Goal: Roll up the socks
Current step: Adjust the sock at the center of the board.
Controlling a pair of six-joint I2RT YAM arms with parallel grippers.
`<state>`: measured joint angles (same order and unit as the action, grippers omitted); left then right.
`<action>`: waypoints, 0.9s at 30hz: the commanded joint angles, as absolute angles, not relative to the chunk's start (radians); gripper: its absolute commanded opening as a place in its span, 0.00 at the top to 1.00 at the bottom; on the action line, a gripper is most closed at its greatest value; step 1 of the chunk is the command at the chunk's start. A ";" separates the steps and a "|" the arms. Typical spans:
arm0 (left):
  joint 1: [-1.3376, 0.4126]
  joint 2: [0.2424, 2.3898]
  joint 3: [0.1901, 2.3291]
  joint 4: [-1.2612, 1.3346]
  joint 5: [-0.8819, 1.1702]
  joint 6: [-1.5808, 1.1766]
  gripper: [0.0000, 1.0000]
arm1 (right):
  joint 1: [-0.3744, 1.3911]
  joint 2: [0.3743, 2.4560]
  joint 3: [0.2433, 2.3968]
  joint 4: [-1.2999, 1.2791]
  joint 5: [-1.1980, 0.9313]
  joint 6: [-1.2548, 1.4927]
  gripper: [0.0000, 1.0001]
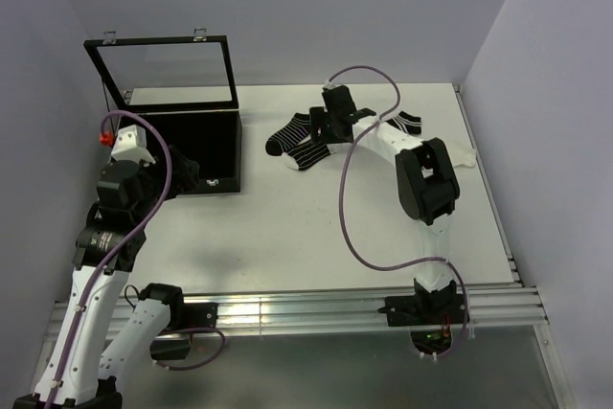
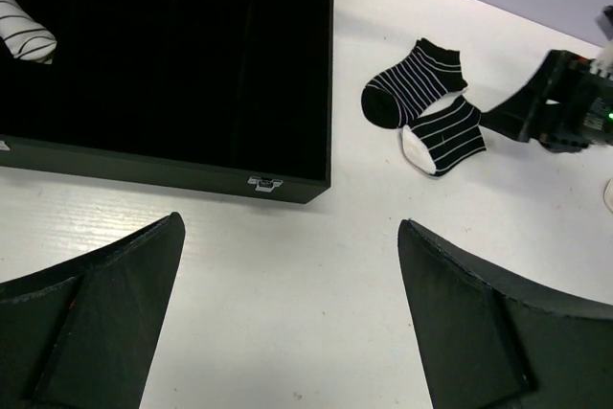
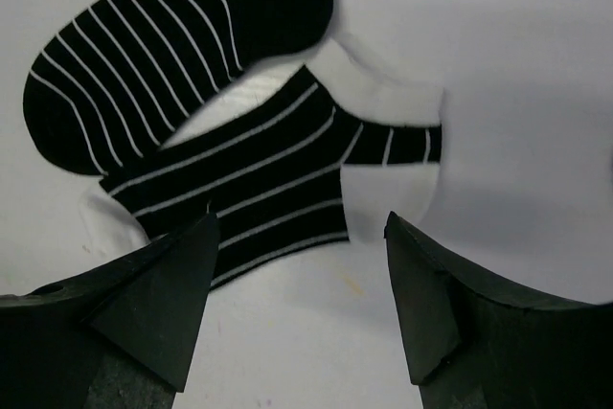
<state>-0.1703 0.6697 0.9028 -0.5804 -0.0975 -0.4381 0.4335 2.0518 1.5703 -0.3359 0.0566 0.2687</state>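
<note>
Left gripper (image 2: 290, 229) hangs wide open and empty above the table, just in front of the black case (image 2: 172, 171). A rolled sock (image 2: 24, 32) lies inside that case. Further right, two flat socks (image 3: 172, 55) overlap on the table. The right gripper (image 3: 299, 224) is directly above the lower sock (image 3: 249, 179), jaws apart, gripping nothing.

A lab test cell: white table (image 1: 287, 227) (aluminium rails (image 1: 306, 309)), bare walls (image 1: 287, 7).

Knit cloth socks (image 3: 239, 179) on matt white table (image 1: 287, 227).
</note>
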 commanded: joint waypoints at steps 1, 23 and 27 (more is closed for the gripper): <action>-0.176 0.657 0.890 -0.517 -0.087 -0.420 0.02 | 0.407 2.104 1.673 -0.336 0.006 0.245 0.23; -0.215 0.670 0.859 -0.456 -0.015 -0.463 0.03 | 0.399 1.773 0.999 -0.147 -0.230 0.500 0.26; -0.227 0.670 0.865 -0.448 -0.009 -0.469 0.03 | 0.524 1.584 0.861 -0.156 -0.172 0.558 0.25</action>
